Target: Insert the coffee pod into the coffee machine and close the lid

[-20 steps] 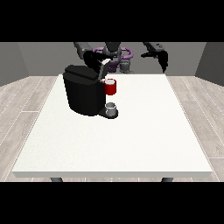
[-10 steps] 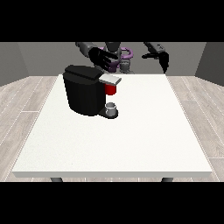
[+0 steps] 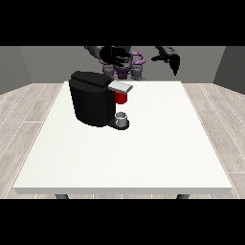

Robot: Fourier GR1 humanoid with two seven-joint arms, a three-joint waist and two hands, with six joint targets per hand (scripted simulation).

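Observation:
A black coffee machine [image 3: 91, 99] stands on the white table [image 3: 158, 143], left of the middle. Its grey lid [image 3: 120, 87] lies flat over the red pod holder [image 3: 121, 97]; the pod itself does not show. A small grey cup [image 3: 122, 118] stands on the machine's base under the holder. The hand at the view's left [image 3: 115, 53] hovers behind and above the machine, near the robot's chest, clear of the lid. The hand at the view's right [image 3: 170, 59] hangs raised at the far edge with its fingers relaxed and pointing down, holding nothing.
The robot's purple and grey torso [image 3: 125, 67] stands behind the table's far edge. Wooden floor surrounds the table. The table's near half and right side bear nothing.
The lid has come down from raised to flat over the red holder. The hand at the view's left has drawn back and up from the lid. The other hand has barely moved.

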